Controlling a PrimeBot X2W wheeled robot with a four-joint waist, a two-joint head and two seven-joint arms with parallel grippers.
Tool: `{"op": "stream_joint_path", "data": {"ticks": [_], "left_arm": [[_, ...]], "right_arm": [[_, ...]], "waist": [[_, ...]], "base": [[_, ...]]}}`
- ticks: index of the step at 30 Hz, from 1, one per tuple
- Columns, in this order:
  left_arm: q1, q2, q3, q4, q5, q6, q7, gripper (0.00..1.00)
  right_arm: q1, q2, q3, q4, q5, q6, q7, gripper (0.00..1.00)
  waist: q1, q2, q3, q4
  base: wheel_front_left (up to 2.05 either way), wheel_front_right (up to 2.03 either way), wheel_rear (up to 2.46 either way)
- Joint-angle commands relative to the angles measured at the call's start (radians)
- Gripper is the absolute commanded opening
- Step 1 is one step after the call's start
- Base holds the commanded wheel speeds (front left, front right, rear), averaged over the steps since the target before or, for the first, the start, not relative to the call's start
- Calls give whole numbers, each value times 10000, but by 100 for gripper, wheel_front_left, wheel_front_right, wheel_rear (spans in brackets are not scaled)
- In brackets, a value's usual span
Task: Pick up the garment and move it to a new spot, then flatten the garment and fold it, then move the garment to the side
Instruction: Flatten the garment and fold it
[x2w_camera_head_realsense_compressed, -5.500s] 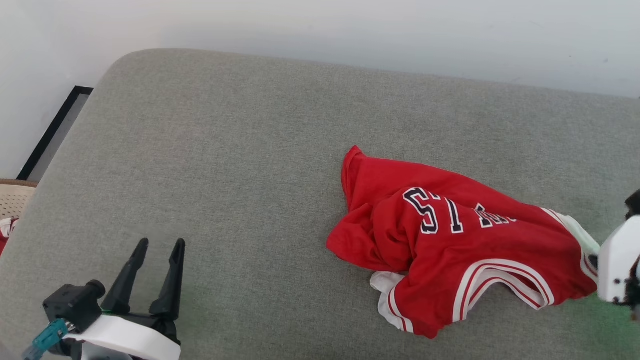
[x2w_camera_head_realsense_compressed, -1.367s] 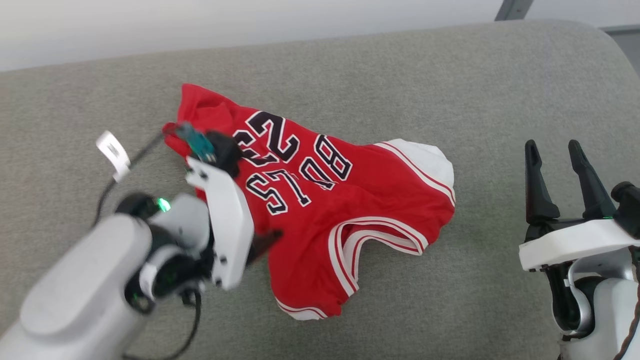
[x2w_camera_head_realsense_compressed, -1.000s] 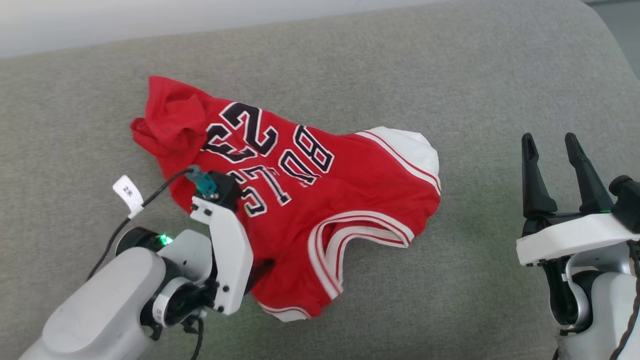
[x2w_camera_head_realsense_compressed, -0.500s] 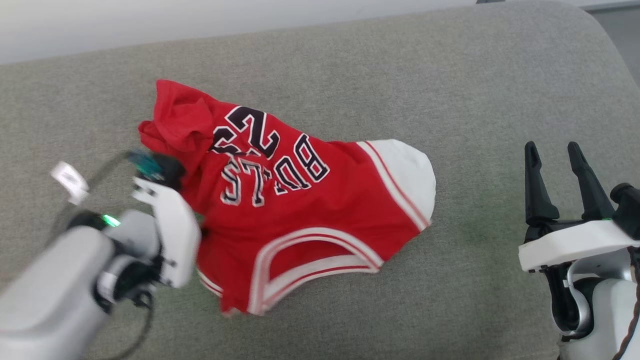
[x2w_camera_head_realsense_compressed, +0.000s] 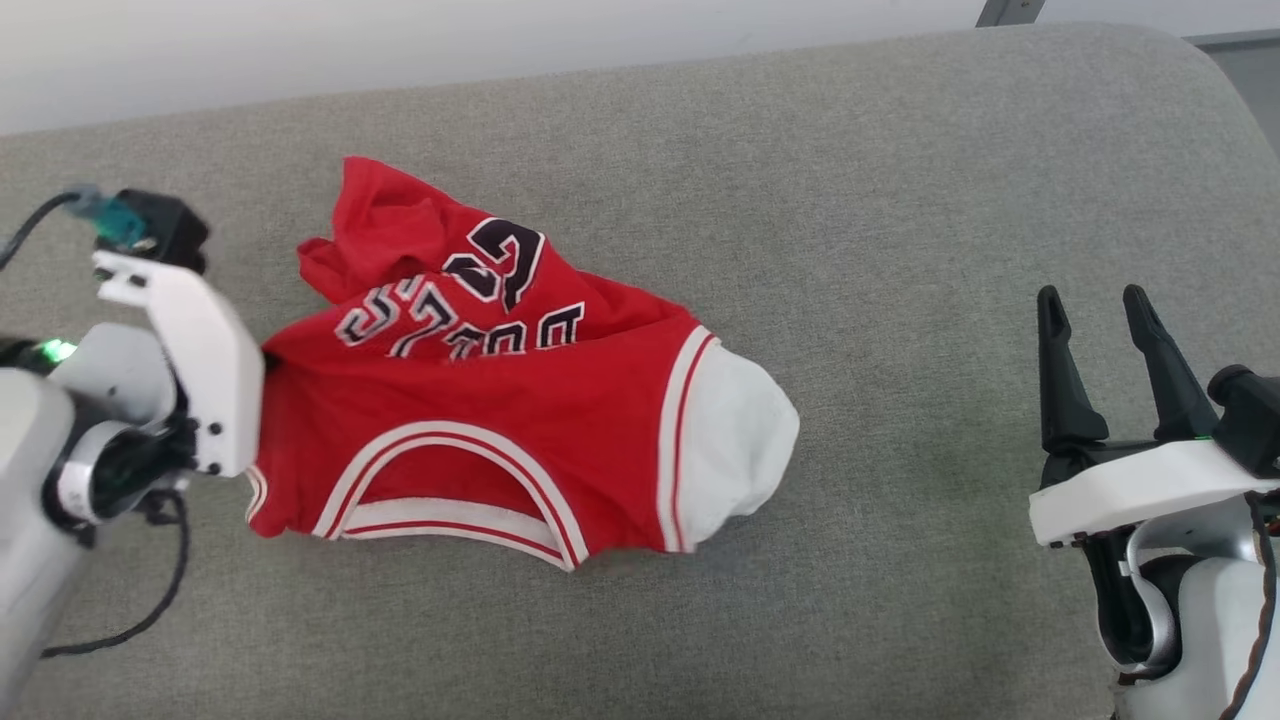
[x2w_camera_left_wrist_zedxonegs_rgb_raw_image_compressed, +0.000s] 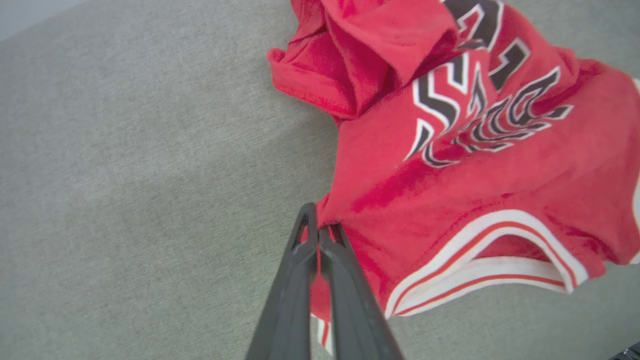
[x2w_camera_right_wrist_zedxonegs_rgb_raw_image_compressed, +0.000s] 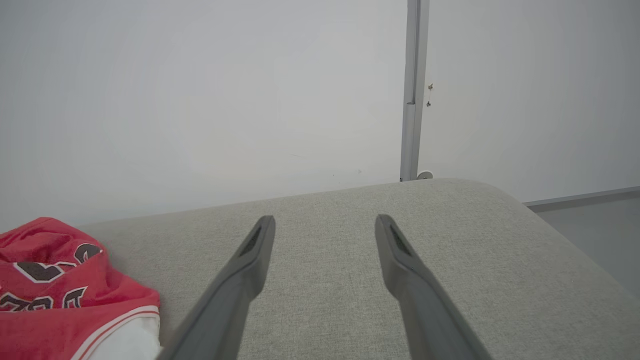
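The left gripper (x2w_camera_left_wrist_zedxonegs_rgb_raw_image_compressed: 318, 231) is pinched tight on the garment (x2w_camera_left_wrist_zedxonegs_rgb_raw_image_compressed: 450, 200), its wrist turned inward. The right gripper (x2w_camera_head_realsense_compressed: 1090, 297) stands with fingers spread apart.

Grey woven-fabric cushion (x2w_camera_head_realsense_compressed: 900, 200), padded, w/ a rounded far-right corner and an even weave. Behind its far edge is a plain white matte wall (x2w_camera_right_wrist_zedxonegs_rgb_raw_image_compressed: 200, 100). Vertical grey strip (x2w_camera_right_wrist_zedxonegs_rgb_raw_image_compressed: 413, 90) runs down the wall, ending approx. at the cushion's far-right corner. Small round white fitting (x2w_camera_right_wrist_zedxonegs_rgb_raw_image_compressed: 425, 175) sits at the strip's foot, just beside it. Two tiny dark marks (x2w_camera_right_wrist_zedxonegs_rgb_raw_image_compressed: 429, 95) are on the wall higher up, next to the strip. Beyond the cushion's right edge is grey floor (x2w_camera_right_wrist_zedxonegs_rgb_raw_image_compressed: 590, 225), w/ a grey baseboard (x2w_camera_right_wrist_zedxonegs_rgb_raw_image_compressed: 580, 198) along the wall bottom.
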Motion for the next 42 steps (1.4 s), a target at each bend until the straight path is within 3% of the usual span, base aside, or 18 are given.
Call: {"op": "stream_joint_path", "data": {"ticks": [1, 13, 21, 22, 23, 24, 25, 31, 42], "left_arm": [[-282, -135, -83, -157, 103, -65, 109, 0], [-529, -1671, -1178, -2096, -388, 147, 1676, 0], [113, -2229, -2142, -1954, -353, -189, 1895, 0], [122, -2283, -2169, -1890, -308, -234, 1843, 29], [141, -2326, -2166, -1809, -327, -246, 1796, 49], [87, -2306, -2124, -1751, -325, -281, 1734, 93], [-11, -2279, -2051, -1719, -311, -315, 1670, 100], [-343, -2038, -1458, -1715, -757, -26, 1740, 100], [-250, -1054, -1437, -2055, -969, 957, 3261, 100]], "right_arm": [[26, 1, 10, -57, -17, -5, 0, 100], [-169, -1, 139, -1, 89, -5, -68, 100], [-411, 1, 310, 240, 247, -7, -255, 100], [-436, -1, 326, 268, 268, -7, -289, 100], [-460, -1, 350, 306, 270, -7, -301, 100], [-480, -1, 390, 329, 260, -5, -319, 100], [-503, -1, 416, 353, 251, -7, -337, 100], [-509, -1, 349, 443, 145, -7, -375, 100], [-239, -1, 167, 291, 21, -7, -251, 100]], "waist": [[0, 0, 2, -5], [0, 0, 150, -177], [0, 0, 332, -285], [0, 0, 344, -283], [0, 0, 349, -278], [0, 0, 351, -277], [0, 0, 346, -277], [0, 0, 96, -173], [0, 0, -428, 42]], "base": [[0, 0, 0], [0, 0, 0], [0, 0, 0], [0, 0, 0], [0, 0, 0], [0, 0, 0], [0, 0, 0], [0, 0, 0], [0, 0, 0]]}}
